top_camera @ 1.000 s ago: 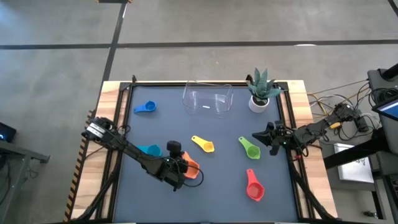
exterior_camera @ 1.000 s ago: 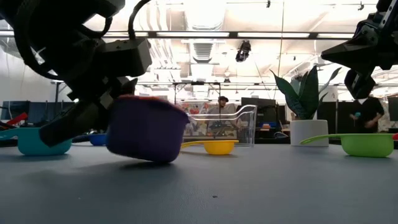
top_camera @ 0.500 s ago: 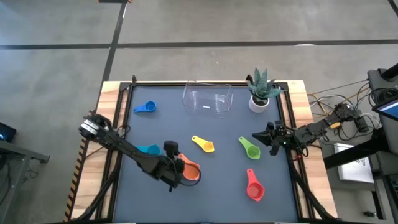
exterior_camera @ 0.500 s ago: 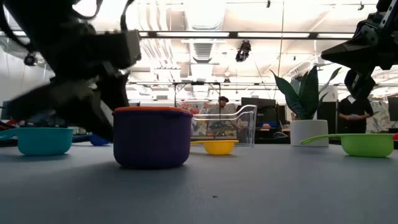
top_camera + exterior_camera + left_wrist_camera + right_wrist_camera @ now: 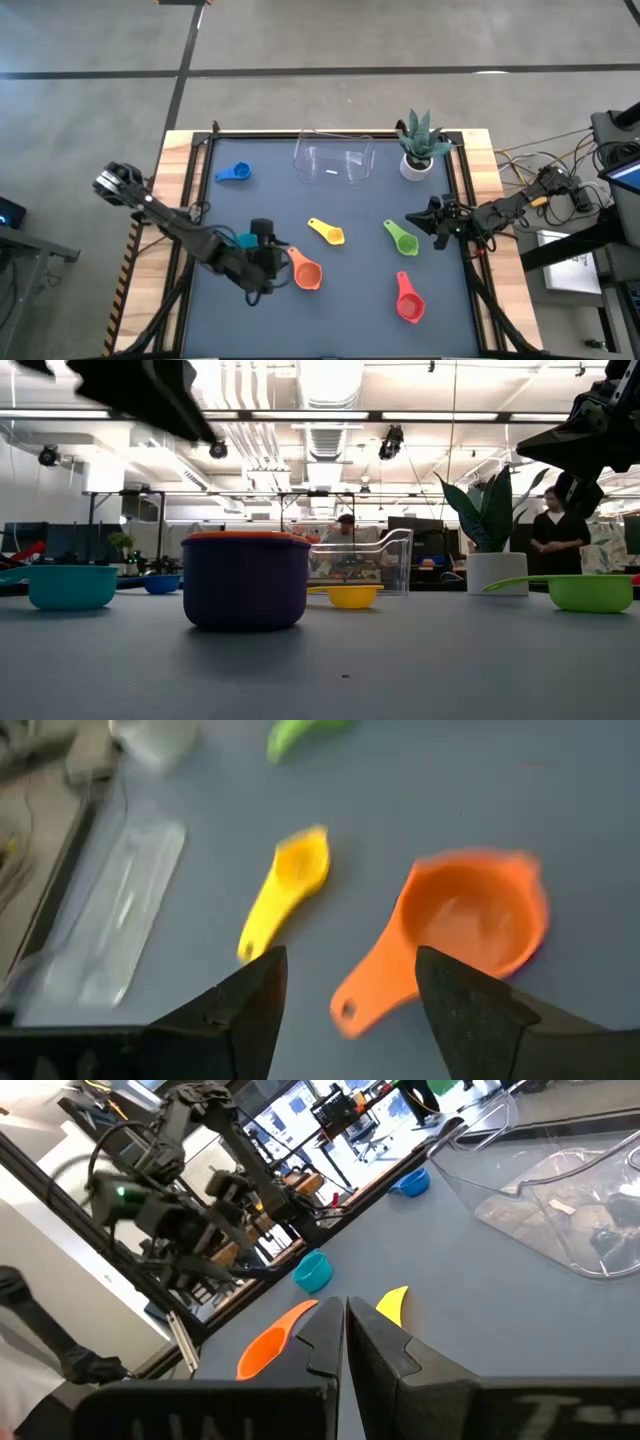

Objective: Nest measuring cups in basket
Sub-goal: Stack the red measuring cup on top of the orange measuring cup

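Note:
An orange cup (image 5: pixel 305 272) sits nested in a purple cup (image 5: pixel 245 582) that stands flat on the table's near middle. My left gripper (image 5: pixel 275 262) hovers open just left of it, above the table; the orange handle (image 5: pixel 365 990) points toward its fingers. Teal cup (image 5: pixel 240 240), blue cup (image 5: pixel 235 173), yellow cup (image 5: pixel 327 232), green cup (image 5: pixel 402 238) and red cup (image 5: pixel 408 300) lie apart on the mat. The clear basket (image 5: pixel 335 160) stands at the far edge. My right gripper (image 5: pixel 425 218) hangs shut, raised, right of the green cup.
A white pot with a spiky plant (image 5: pixel 420 145) stands right of the basket. Wooden edges and dark rails (image 5: pixel 190 200) frame the mat. Bare mat lies between the yellow cup and the basket. People stand in the room beyond the table (image 5: pixel 552 535).
My left gripper has let go of the purple and orange stack, risen and drawn back toward the table's left edge. The stack, tipped in its hold a second ago, now stands level on the table.

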